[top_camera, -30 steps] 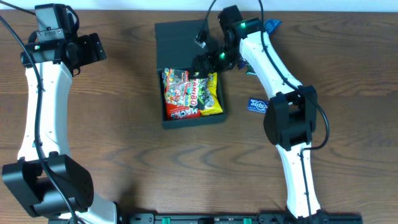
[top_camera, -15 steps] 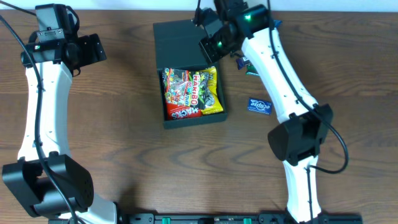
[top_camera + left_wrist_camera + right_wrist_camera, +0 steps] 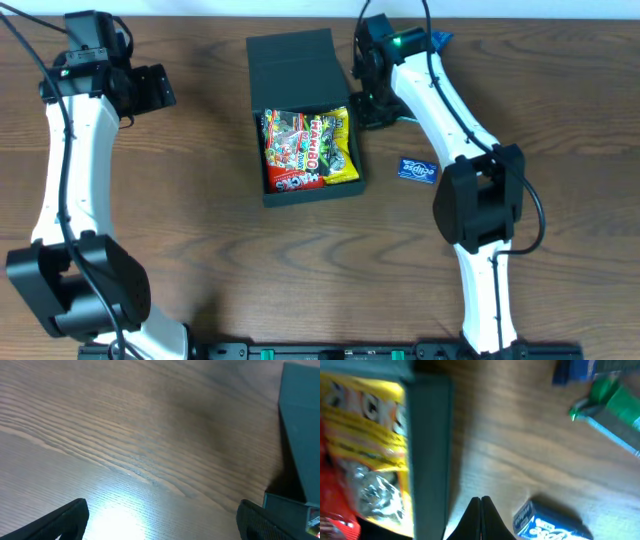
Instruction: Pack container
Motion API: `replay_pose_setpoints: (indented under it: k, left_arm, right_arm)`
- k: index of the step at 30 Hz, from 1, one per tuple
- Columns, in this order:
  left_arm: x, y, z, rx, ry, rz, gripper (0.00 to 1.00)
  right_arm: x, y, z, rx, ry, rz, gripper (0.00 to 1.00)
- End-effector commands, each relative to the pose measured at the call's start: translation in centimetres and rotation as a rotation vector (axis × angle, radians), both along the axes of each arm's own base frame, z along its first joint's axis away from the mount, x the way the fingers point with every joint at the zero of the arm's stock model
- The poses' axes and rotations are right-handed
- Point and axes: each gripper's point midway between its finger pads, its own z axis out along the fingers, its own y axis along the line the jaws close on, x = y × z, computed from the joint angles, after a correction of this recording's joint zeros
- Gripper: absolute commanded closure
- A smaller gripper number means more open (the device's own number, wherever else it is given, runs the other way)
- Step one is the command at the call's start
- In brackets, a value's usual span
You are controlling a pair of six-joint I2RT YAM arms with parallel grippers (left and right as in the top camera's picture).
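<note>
My right pincer [image 3: 480, 510] pressed together, empty, just beside the wall of the matte dark grey-green square cardboard container [image 3: 430, 450], small blue packet [image 3: 547, 522] near, my left pincer [image 3: 162, 517] spread wide, empty

Overhead view is evenly lit and sharp. Left wrist shows white glare on the table [image 3: 119, 516] and a dark shadow beside the box [image 3: 302, 420]. Right wrist view is all blurred.
</note>
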Motion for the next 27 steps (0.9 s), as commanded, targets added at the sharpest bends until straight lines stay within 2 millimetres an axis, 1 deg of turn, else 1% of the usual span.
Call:
replay_pose_setpoints:
  k: [1,3,6,7,9,12,16,18,20,21,23,25,27]
  left_arm:
    - [0.3,-0.1,-0.8,-0.009,0.020,-0.012,0.05]
    - [0.4,-0.2,-1.1,-0.017,0.023,-0.017,0.05]
    - [0.6,-0.2,-1.0,-0.019,0.014,-0.019,0.05]
    - [0.6,-0.2,-1.0,-0.018,0.012,-0.019,0.05]
    - [0.7,-0.2,-0.9,-0.018,0.008,-0.019,0.05]
    - [0.8,-0.2,-0.9,-0.017,0.004,-0.018,0.05]
    - [0.9,-0.2,-0.8,-0.016,0.001,-0.018,0.05]
    - [0.9,-0.2,-0.8,-0.015,0.001,-0.018,0.05]
    - [0.9,-0.2,-0.8,-0.015,-0.001,-0.019,0.05]
    - [0.9,-0.1,-0.8,-0.015,-0.002,-0.019,0.05]
    - [0.9,-0.1,-0.8,-0.015,-0.002,-0.018,0.04]
    - [0.9,-0.1,-0.8,-0.015,-0.002,-0.019,0.04]
    - [0.9,-0.1,-0.8,-0.015,-0.002,-0.018,0.05]
  right_arm:
    - [-2.1,1.5,-0.6,0.065,0.090,0.020,0.99]
    - [-3.2,2.9,-0.4,0.108,0.127,0.035,0.99]
    - [-4.6,5.7,0.3,0.245,0.188,0.055,0.98]
    - [-4.8,6.3,0.5,0.276,0.199,0.064,0.99]
    - [-5.2,6.9,0.6,0.284,0.205,0.075,0.98]
    - [-5.6,7.0,0.6,0.279,0.218,0.078,0.98]
    - [-5.5,6.9,0.6,0.277,0.213,0.076,0.99]
    - [-4.9,6.0,0.3,0.230,0.191,0.059,0.98]
    - [-3.5,4.1,0.5,0.136,0.132,0.015,0.99]
    - [-2.6,3.4,1.3,0.113,0.094,-0.005,0.99]
    - [-1.1,3.5,3.6,0.133,0.017,-0.011,0.98]
    - [0.2,4.2,6.4,0.170,-0.077,0.023,0.98]
    - [0.3,5.6,8.3,0.213,-0.128,0.112,0.99]
